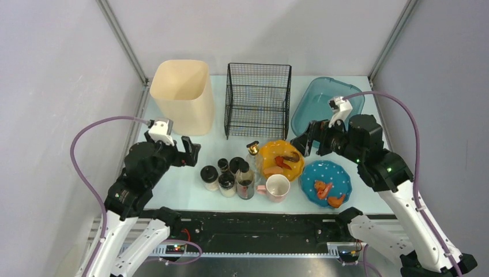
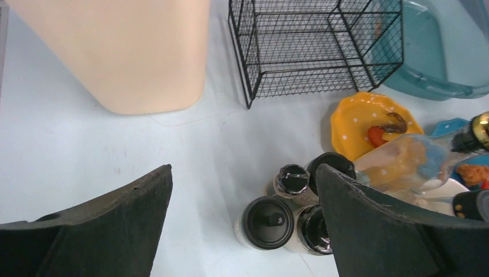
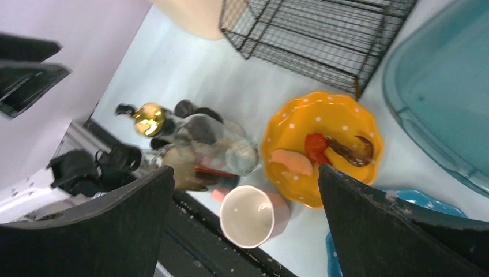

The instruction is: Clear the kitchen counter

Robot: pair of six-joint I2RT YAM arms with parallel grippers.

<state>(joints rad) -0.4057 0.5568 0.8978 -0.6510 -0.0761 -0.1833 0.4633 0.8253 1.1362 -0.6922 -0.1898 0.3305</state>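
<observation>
The pale mint-blue kitchen counter [image 1: 236, 147] holds a yellow plate [image 1: 281, 160] with food scraps, a blue plate [image 1: 326, 182] with food scraps, a pink mug [image 1: 276, 187], several black-lidded jars [image 1: 222, 176] and a gold-capped bottle [image 1: 252, 151]. My left gripper [image 1: 190, 151] is open and empty, hovering left of the jars [image 2: 267, 221]. My right gripper [image 1: 308, 141] is open and empty, above the right of the yellow plate [image 3: 323, 144]. The mug [image 3: 249, 216] shows below between its fingers.
A beige bin [image 1: 181, 95] stands at the back left, a black wire basket [image 1: 258, 99] at the back centre and a translucent teal tub [image 1: 326, 104] at the back right. The black front rail [image 1: 254, 222] runs just in front of the mug and jars.
</observation>
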